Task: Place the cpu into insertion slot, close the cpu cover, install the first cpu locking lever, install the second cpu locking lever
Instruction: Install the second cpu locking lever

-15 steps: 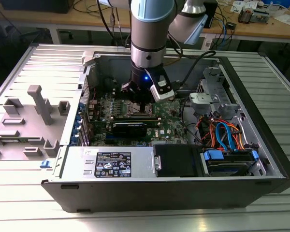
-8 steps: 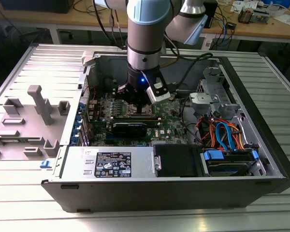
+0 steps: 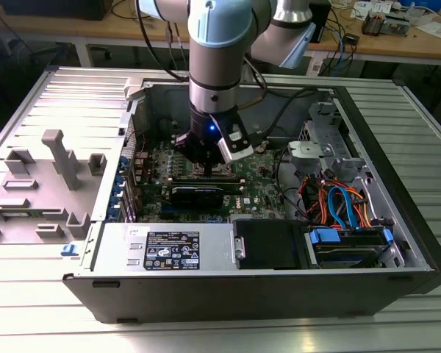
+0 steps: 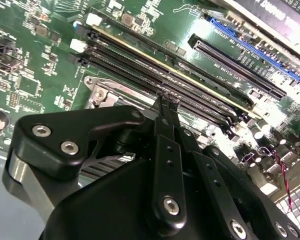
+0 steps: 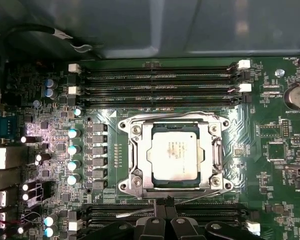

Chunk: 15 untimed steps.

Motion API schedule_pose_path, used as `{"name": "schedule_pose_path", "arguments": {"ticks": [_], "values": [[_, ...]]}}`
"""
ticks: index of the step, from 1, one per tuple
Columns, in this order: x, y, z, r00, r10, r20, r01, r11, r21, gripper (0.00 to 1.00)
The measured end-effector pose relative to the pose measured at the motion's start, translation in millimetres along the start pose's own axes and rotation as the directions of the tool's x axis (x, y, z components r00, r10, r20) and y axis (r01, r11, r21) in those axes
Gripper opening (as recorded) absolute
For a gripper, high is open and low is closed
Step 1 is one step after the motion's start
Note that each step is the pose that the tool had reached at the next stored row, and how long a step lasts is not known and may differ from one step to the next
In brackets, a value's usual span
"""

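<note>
The flat silver-grey square cpu (image 5: 173, 155) sits in the silver-rimmed square insertion slot (image 5: 128, 156), the thin silver frame cpu cover (image 5: 173, 120) closed over it. At its six o'clock, the black end effector (image 5: 164, 202), fingers pressed together, works a locking lever; latching likely demands a careful hooking push.

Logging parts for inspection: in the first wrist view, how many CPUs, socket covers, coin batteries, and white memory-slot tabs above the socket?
cpu: 1
cpu cover: 1
coin battery: 1
white tabs: 4
Total: 7
</note>
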State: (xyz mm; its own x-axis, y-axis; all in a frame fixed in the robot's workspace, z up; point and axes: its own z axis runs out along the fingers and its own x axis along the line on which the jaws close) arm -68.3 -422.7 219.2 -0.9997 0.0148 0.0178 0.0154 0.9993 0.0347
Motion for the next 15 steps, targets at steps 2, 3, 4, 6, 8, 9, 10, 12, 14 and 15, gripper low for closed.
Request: {"name": "schedule_pose_path", "arguments": {"ticks": [2,3,4,6,8,9,10,12,14,15], "values": [[0.1,-0.2,-1.2,1.0000,0.000,-0.0035,0.000,1.0000,-0.0006,0.11],[0.1,-0.2,-1.8,1.0000,0.000,-0.0045,0.000,1.0000,-0.0007,0.11],[0.1,-0.1,-2.0,1.0000,0.000,-0.0055,0.000,1.0000,-0.0008,0.11],[0.4,-0.2,-2.1,1.0000,0.000,-0.0067,0.000,1.0000,-0.0009,0.11],[1.5,-0.2,-2.2,1.0000,0.000,-0.0073,0.000,1.0000,-0.0012,0.11],[2.4,-0.2,-2.1,1.0000,-0.002,-0.0077,0.002,1.0000,-0.0015,0.11],[3.4,-0.3,-2.1,1.0000,-0.004,-0.0082,0.004,1.0000,-0.0016,0.11],[6.7,-0.3,-1.8,0.9999,-0.009,-0.0087,0.009,1.0000,-0.0017,0.11],[10.3,-0.4,-1.3,0.9999,-0.014,-0.0090,0.014,0.9999,-0.0023,0.11],[12.0,-0.4,-0.4,0.9998,-0.019,-0.0095,0.019,0.9998,-0.0046,0.11]]}}
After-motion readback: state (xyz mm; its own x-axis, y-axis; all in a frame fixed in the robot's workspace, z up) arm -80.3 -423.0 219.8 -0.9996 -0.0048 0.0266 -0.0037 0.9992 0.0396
